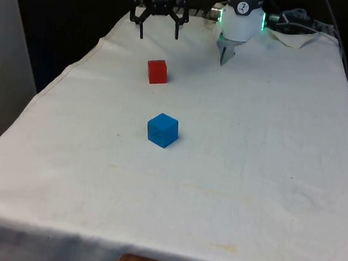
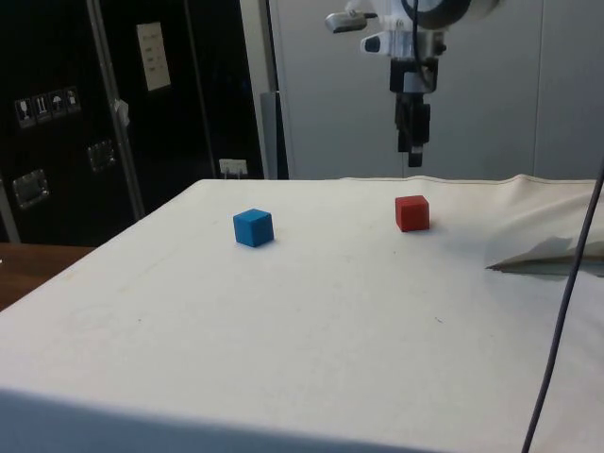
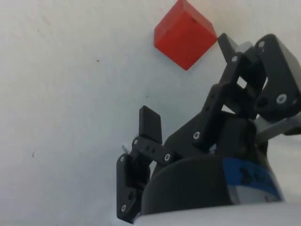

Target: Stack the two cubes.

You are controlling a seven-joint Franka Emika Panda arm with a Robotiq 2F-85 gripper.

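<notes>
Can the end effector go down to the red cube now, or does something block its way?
Probably yes. The end effector hangs open above the cloth, close to the red cube; nothing lies between them, and the blue cube sits apart.

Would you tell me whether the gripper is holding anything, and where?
Nothing is held. The gripper hangs open above the table; the red cube and blue cube sit untouched.

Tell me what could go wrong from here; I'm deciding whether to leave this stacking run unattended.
1. The gripper hangs open, above the red cube, roughly centred over it; a descent that drifts could put a finger on the cube and knock it aside.
2. The blue cube sits turned at a different angle from the red one, so a cube placed without matching rotation may overhang and topple.
3. The white cloth may give under them, so a stack could lean.
</notes>
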